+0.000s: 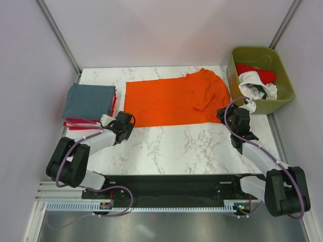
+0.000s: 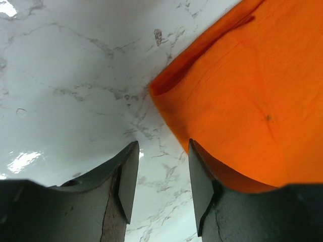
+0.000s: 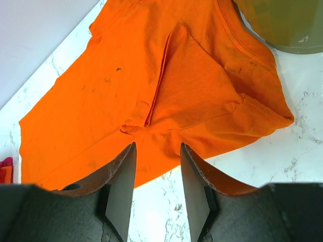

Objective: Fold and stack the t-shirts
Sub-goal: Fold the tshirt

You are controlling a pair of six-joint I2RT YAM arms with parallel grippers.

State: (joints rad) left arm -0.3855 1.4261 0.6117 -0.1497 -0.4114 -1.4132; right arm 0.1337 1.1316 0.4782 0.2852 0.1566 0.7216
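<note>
Orange tee (image 1: 174, 103) lies flat mid-table (image 1: 186, 146), hem end to the left, collar end toward the bin (image 1: 275, 105). We see one sleeve folded in over the body at the collar end.

Left gripper (image 2: 162, 151) sits at the near-left hem corner, jaws apart, nothing between them. Right gripper (image 3: 157, 151) is at the near edge just below the folded sleeve, jaws also apart and empty.

Handling, as we judge it:
- Thin cotton, light, fully limp. It won't hold shape, so any lifted edge drapes and drags the rest.
- Marble looks slick, so the cloth will likely slide rather than bunch. Good for smoothing, bad for pinning.
- Nothing fragile here. The risk is pinching one layer only, or catching the folded sleeve and undoing it.
- We'd take it at the two near-edge corners, one per gripper, with fingers low enough to get under the hem, and move both together to keep the fold line straight.

Counts:
- Orange tees: one.
- Grey-blue tee (image 1: 90, 101): one, folded, top of the stack at far left.
- Red under it (image 1: 75, 122): at least one layer, and we can't tell how many.
- In the bin: one red tee (image 1: 260, 73) and one white tee (image 1: 255, 86), both crumpled.
- Bins: one. Grippers: two.
</note>
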